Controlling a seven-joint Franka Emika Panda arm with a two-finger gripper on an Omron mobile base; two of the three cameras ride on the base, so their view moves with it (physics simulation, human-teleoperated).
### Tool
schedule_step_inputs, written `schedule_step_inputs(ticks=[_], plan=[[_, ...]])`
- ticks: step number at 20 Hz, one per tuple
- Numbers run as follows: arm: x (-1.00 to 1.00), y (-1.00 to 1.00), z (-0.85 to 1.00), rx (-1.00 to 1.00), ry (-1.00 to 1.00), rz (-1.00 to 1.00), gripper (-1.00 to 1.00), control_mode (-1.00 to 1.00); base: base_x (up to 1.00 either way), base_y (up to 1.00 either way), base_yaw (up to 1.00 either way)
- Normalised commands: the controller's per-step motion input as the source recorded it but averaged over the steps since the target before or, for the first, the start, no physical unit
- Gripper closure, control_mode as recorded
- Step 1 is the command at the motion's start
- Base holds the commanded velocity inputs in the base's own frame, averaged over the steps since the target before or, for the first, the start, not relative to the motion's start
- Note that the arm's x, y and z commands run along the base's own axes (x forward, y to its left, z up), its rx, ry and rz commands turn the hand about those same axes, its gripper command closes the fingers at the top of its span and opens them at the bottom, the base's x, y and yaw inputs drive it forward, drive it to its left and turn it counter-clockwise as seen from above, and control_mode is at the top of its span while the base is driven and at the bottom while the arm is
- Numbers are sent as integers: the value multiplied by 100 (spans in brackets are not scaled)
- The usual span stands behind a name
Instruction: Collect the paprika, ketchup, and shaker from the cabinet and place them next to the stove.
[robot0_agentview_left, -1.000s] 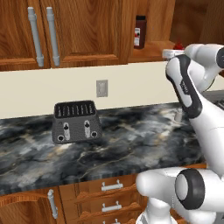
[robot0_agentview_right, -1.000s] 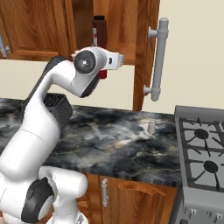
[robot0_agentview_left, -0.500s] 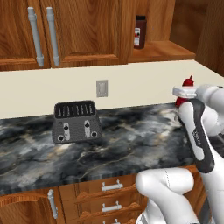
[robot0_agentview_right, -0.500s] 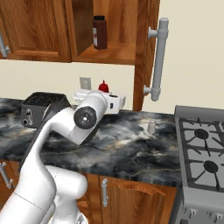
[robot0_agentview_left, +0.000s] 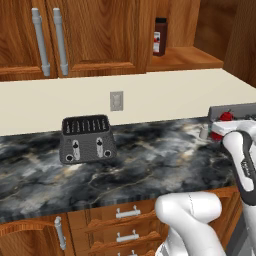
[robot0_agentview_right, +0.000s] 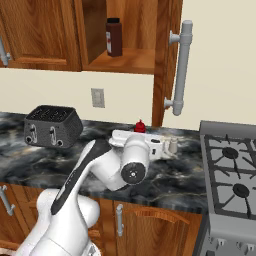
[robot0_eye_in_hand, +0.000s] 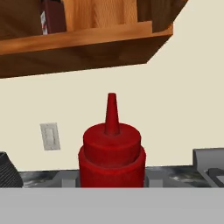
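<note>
My gripper (robot0_agentview_right: 141, 137) is shut on the ketchup (robot0_eye_in_hand: 112, 151), a red squeeze bottle held upright and low over the dark marble counter (robot0_agentview_right: 185, 180). Only its red cap (robot0_agentview_right: 140, 126) shows behind the hand in the right base view, and red bits of the ketchup (robot0_agentview_left: 226, 116) show in the left base view. Just to the right of the hand, the small pale shaker (robot0_agentview_right: 173, 145) stands on the counter beside the stove (robot0_agentview_right: 232, 165). The paprika (robot0_agentview_right: 114, 37), a dark jar, stands on the cabinet shelf (robot0_agentview_right: 125, 61) above. Whether the bottle touches the counter is hidden.
A black toaster (robot0_agentview_right: 52, 125) sits on the counter to the left, below a wall outlet (robot0_agentview_right: 98, 97). An open wooden cabinet door with a grey bar handle (robot0_agentview_right: 181, 67) hangs above the counter near the stove. Closed wooden doors (robot0_agentview_left: 75, 35) lie left of the cabinet.
The arm has swung down from cabinet height to counter level with the ketchup in its grip, ending near the shaker and the stove. The paprika has not moved.
</note>
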Motion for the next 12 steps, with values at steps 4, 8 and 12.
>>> schedule_step_inputs(ticks=[4, 8, 12], plan=[[34, -83, -48, -5, 4, 3, 100, -100, 0, 0, 0], [44, -63, -51, -9, 7, 0, 100, -100, 0, 0, 0], [41, -49, -55, -9, 2, 1, 100, -100, 0, 0, 0]])
